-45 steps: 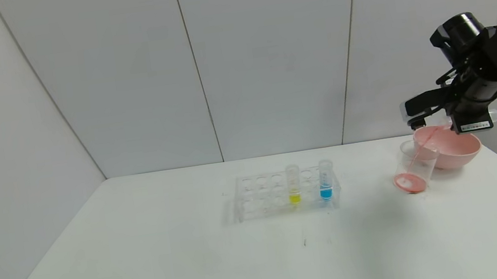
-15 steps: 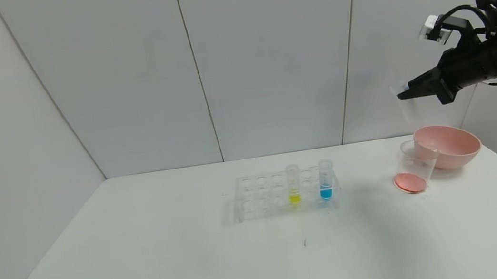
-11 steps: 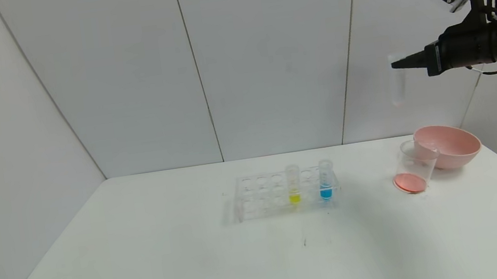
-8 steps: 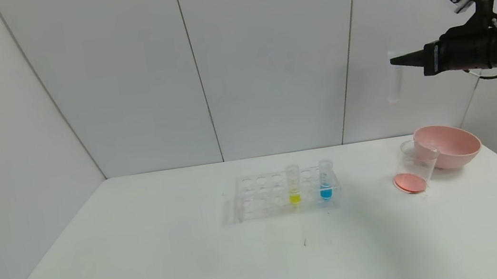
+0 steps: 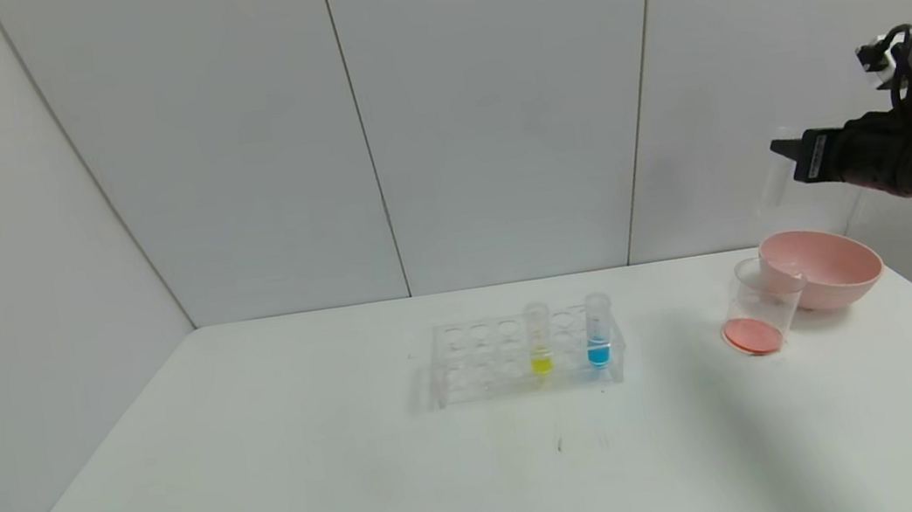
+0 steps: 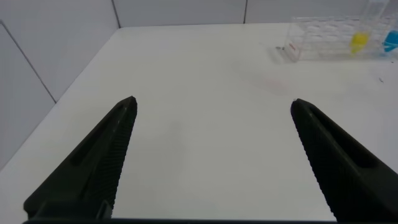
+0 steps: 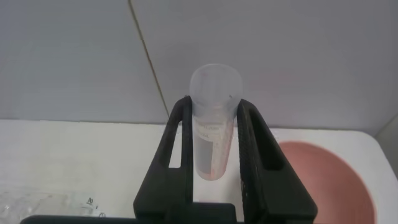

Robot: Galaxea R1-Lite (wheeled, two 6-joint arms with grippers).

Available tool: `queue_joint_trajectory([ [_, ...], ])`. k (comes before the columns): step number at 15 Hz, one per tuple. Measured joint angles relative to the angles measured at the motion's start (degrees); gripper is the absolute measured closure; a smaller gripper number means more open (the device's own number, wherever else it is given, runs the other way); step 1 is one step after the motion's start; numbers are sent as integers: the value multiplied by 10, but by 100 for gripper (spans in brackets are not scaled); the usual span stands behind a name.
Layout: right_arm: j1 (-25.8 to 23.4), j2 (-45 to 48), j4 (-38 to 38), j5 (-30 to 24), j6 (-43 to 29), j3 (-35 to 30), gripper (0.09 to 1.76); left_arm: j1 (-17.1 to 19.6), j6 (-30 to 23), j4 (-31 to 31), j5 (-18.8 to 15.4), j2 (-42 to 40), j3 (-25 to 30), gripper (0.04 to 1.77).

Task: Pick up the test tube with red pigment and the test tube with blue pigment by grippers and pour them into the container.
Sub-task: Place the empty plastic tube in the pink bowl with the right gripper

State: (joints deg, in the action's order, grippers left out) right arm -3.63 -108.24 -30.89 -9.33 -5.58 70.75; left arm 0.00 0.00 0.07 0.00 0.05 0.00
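My right gripper (image 5: 785,146) hangs in the air above and behind the container, shut on the test tube with red pigment (image 5: 772,183). That tube (image 7: 214,127) stands upright between the fingers (image 7: 179,143), almost empty with a reddish film inside. The container (image 5: 763,302), a clear cup with red liquid at its bottom, stands beside a pink bowl. The test tube with blue pigment (image 5: 598,331) stands in the clear rack (image 5: 479,360) at mid-table, also seen from the left wrist view as the blue tube (image 6: 392,38). My left gripper (image 6: 212,101) is open over bare table.
A tube with yellow liquid (image 5: 538,340) stands in the rack beside the blue one. The pink bowl (image 5: 828,267) sits at the table's right rear, near the wall. The white table (image 5: 364,497) reaches forward and left of the rack.
The right gripper with the emptied tube rose from above the cup, turned the tube upright, then drew back to the right and a little lower. Rack, cup and bowl stayed put.
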Motion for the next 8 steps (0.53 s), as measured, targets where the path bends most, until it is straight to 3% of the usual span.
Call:
queue_joint_trajectory([
  [2, -5, 4, -45, -4, -5, -47, 136, 0, 0, 0, 0, 0, 0, 5],
  [5, -16, 6, -153, -55, -7, -110, 136, 0, 0, 0, 0, 0, 0, 5],
  [8, -20, 6, -161, -60, -4, -134, 136, 0, 0, 0, 0, 0, 0, 5],
])
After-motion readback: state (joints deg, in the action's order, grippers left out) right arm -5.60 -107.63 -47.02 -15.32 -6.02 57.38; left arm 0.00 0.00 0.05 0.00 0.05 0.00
